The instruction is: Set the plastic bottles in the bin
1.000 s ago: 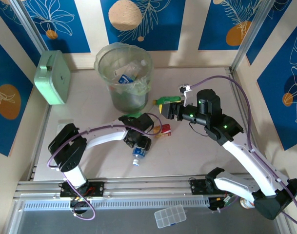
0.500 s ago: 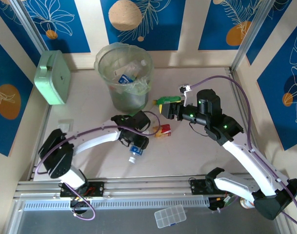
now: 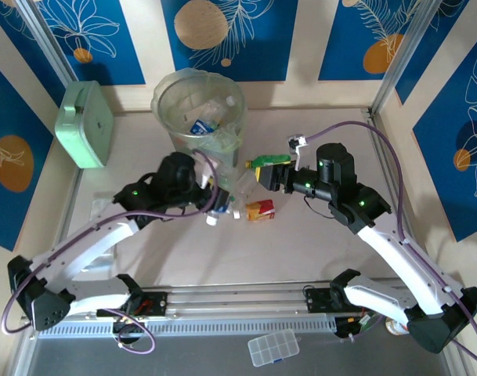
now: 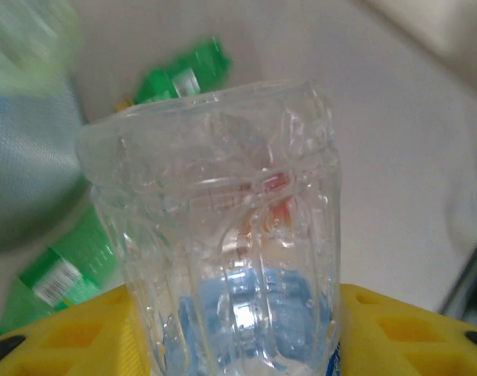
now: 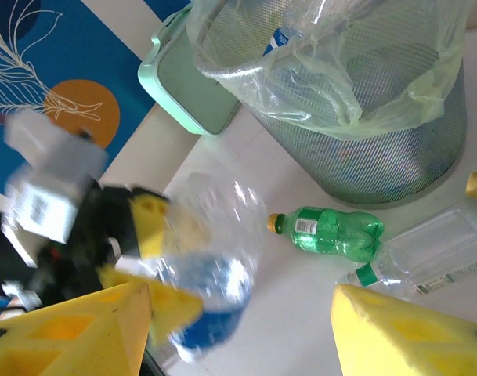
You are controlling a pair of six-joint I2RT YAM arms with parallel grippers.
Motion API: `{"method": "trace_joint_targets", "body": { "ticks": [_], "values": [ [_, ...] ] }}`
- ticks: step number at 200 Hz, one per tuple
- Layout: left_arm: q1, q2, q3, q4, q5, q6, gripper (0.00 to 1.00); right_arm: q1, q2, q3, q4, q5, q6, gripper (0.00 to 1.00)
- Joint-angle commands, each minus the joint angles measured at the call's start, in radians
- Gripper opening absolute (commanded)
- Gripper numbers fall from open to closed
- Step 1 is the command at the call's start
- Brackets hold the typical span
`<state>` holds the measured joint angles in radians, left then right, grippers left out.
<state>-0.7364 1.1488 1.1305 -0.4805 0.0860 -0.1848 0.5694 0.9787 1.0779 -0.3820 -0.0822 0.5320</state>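
My left gripper (image 3: pixel 213 200) is shut on a clear plastic bottle (image 4: pixel 222 235) with a blue label, gripped between its yellow fingers (image 4: pixel 395 329) and lifted off the table just in front of the bin (image 3: pixel 193 153). The bin is a grey-green bucket lined with a bag, and several bottles (image 3: pixel 203 124) lie inside it. My right gripper (image 3: pixel 269 178) hovers open to the right of the bin with nothing between its fingers (image 5: pixel 74 329). A green bottle (image 5: pixel 332 233) with a yellow cap lies on the table below it. Beside that lies a clear bottle (image 5: pixel 434 254) with a green label.
A red-and-yellow carton (image 3: pixel 260 209) lies on the table between the two grippers. A mint-green box (image 3: pixel 83 124) leans at the far left by the wall. The bin (image 5: pixel 355 86) stands close in front of both grippers.
My left arm has picked the blue-labelled bottle off the table and carried it up and away towards the bin. The right arm has not moved.
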Motion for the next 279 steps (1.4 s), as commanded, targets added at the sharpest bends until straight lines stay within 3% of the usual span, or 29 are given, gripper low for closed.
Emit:
{"method": "trace_joint_targets", "body": {
  "ticks": [1,35,88,140,166,209,279],
  "values": [
    [0.093,-0.056,0.011,0.217,0.030,-0.087,0.53,-0.005,0.006,-0.003,0.015,-0.015,0.010,0.63],
    [0.258,-0.024,0.037,0.344,-0.028,-0.353,0.50,-0.006,0.017,0.008,0.010,-0.017,0.005,0.63],
    [0.326,0.151,0.294,0.245,-0.191,-0.540,0.51,-0.023,0.020,0.016,-0.003,-0.021,-0.002,0.63],
    [0.345,0.312,0.502,0.176,-0.356,-0.593,0.53,-0.054,0.022,0.022,-0.018,-0.032,-0.016,0.63],
    [0.353,0.363,0.548,0.178,-0.412,-0.536,0.53,-0.080,0.021,0.024,-0.018,-0.051,-0.020,0.63],
    [0.354,0.519,0.782,-0.074,-0.511,-0.439,0.53,-0.106,0.021,0.011,-0.012,-0.070,-0.018,0.63],
    [0.354,0.750,1.041,-0.372,-0.507,-0.394,0.66,-0.118,0.044,0.019,-0.008,-0.080,-0.011,0.63]
  ]
}}
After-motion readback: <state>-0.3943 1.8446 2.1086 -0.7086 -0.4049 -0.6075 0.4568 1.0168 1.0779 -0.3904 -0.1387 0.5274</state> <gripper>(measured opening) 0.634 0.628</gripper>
